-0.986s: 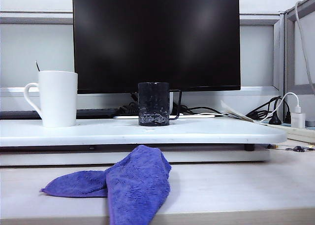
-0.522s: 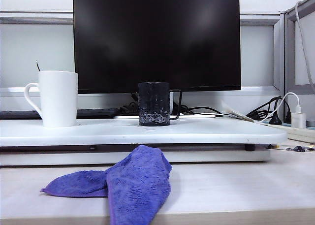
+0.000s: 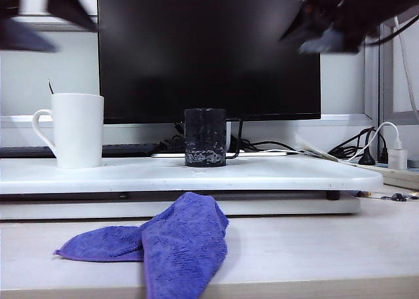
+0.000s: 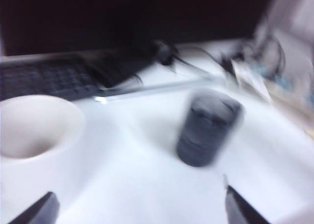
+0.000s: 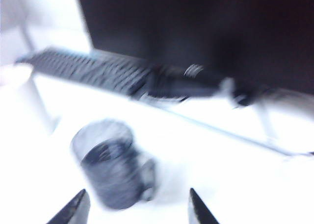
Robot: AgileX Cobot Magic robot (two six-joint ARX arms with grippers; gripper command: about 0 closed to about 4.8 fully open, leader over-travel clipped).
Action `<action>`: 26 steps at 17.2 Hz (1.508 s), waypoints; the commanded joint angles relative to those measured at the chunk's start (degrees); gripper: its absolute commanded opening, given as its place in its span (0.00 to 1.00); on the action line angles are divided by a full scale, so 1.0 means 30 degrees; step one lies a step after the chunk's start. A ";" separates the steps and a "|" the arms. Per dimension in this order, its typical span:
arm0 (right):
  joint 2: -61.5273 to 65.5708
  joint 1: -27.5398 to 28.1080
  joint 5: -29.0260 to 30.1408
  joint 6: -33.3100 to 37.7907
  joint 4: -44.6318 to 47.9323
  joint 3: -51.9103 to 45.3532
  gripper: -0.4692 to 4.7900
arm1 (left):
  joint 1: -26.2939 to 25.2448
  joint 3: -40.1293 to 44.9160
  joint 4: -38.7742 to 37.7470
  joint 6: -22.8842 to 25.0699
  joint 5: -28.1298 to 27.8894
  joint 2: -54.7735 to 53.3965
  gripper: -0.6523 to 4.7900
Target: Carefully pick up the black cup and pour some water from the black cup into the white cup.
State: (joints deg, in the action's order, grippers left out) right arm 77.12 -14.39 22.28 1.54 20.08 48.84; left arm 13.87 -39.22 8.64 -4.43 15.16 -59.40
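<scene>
The black cup (image 3: pixel 205 137) stands upright mid-way along the white board (image 3: pixel 275 175), its handle on the right. The taller white cup (image 3: pixel 76 130) stands at the board's left end, handle to the left. Both arms are blurred high in the exterior view. My left gripper (image 3: pixel 46 17) is up at the top left, far above the white cup. My right gripper (image 3: pixel 314 31) is up at the top right. The left gripper (image 4: pixel 140 211) is open and empty, with the white cup (image 4: pixel 34 131) and the black cup (image 4: pixel 206 128) ahead of it. The right gripper (image 5: pixel 137 207) is part open, to the right of the black cup (image 5: pixel 110 170).
A large dark monitor (image 3: pixel 209 50) stands behind the cups, with a keyboard (image 4: pixel 44 79) and cables (image 3: pixel 262 145) at its foot. A purple cloth (image 3: pixel 163 243) lies on the desk in front of the board. A charger and power strip (image 3: pixel 396 158) sit at the right.
Both arms have swung into the top of the exterior view, left and right, where none showed before. The cups and cloth have not moved.
</scene>
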 commanded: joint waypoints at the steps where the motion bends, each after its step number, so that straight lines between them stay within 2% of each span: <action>1: 0.1676 -0.0153 0.0131 -0.0175 0.1435 0.0299 0.58 | 0.0976 -0.0510 0.0299 0.0809 -0.1311 -0.1625 1.00; 6: 0.5406 -0.0780 0.0692 -0.0597 0.1953 0.2186 0.58 | 0.0969 -0.0612 0.1443 0.1690 -0.1690 -0.3359 1.00; 9: 0.6513 -0.1370 0.0590 -0.1610 0.1953 0.2579 0.58 | 0.1195 -0.0758 0.1690 0.0321 -0.2703 -0.3381 1.00; 16: 0.9442 -0.1370 -0.0248 -0.1902 0.3993 0.3075 0.58 | 0.1260 -0.0750 0.1865 0.0328 -0.2776 -0.3373 1.00; 18: 1.0003 -0.1370 -0.0240 -0.1872 0.4408 0.3395 0.58 | 0.1260 -0.0750 0.1865 0.0328 -0.2769 -0.3366 1.00; 20: 1.0571 -0.1384 -0.0248 -0.0831 0.6062 0.3395 0.57 | 0.1260 -0.0750 0.1851 0.0328 -0.2776 -0.3373 1.00; 23: 1.1526 -0.2018 -0.1916 -0.0488 0.8663 0.3417 0.57 | 0.1260 -0.0750 0.1785 0.0328 -0.2841 -0.3366 1.00; 26: 1.2094 -0.2397 -0.2040 0.0000 0.9173 0.3767 0.57 | 0.1260 -0.0750 0.1705 0.0328 -0.2849 -0.3373 1.00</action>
State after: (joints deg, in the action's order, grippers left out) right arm 113.34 -21.37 16.36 0.78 46.11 59.44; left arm 17.65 -40.93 13.45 -3.31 6.81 -69.63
